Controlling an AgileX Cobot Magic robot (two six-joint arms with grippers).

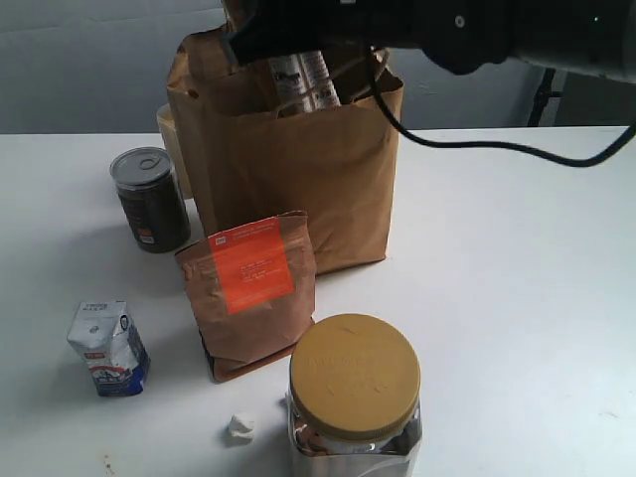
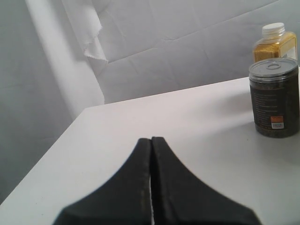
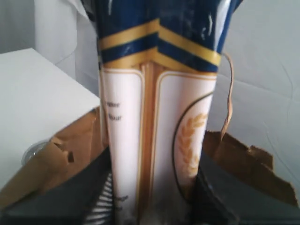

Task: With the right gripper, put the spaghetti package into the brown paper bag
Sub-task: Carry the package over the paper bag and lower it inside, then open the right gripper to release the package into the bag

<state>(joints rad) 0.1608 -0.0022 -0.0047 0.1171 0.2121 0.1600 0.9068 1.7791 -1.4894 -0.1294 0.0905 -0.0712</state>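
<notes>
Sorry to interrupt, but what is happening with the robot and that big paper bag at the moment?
The black right gripper is clamped on the long, dark-blue spaghetti package and holds it roughly upright at the open mouth of the tall brown paper bag. The package's lower end appears to dip behind the bag's rim, but it is not yet released. The left gripper is shut on nothing, over the white table.

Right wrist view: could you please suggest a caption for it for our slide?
Right end effector clamping the spaghetti package at the open mouth of the brown paper bag.
</notes>
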